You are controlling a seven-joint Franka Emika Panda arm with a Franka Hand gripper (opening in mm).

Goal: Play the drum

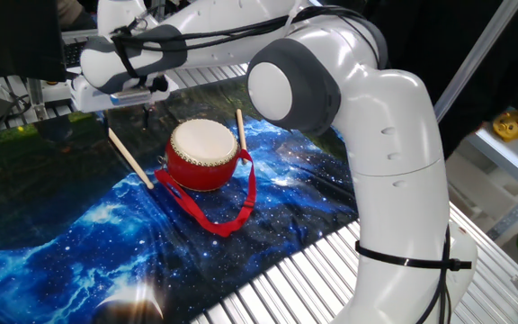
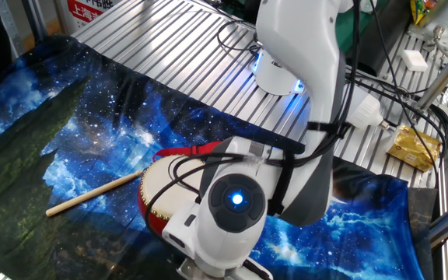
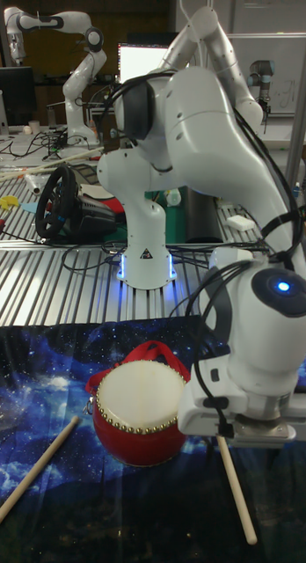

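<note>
Tall fixed view: a drumstick (image 3: 236,493) is seen nearest, slanting beneath the pincer (image 3: 250,429), which is open. Just beside it, to the picture's left, the drum (image 3: 140,413) is found on the starry cloth (image 3: 47,369), skin upward.
</note>
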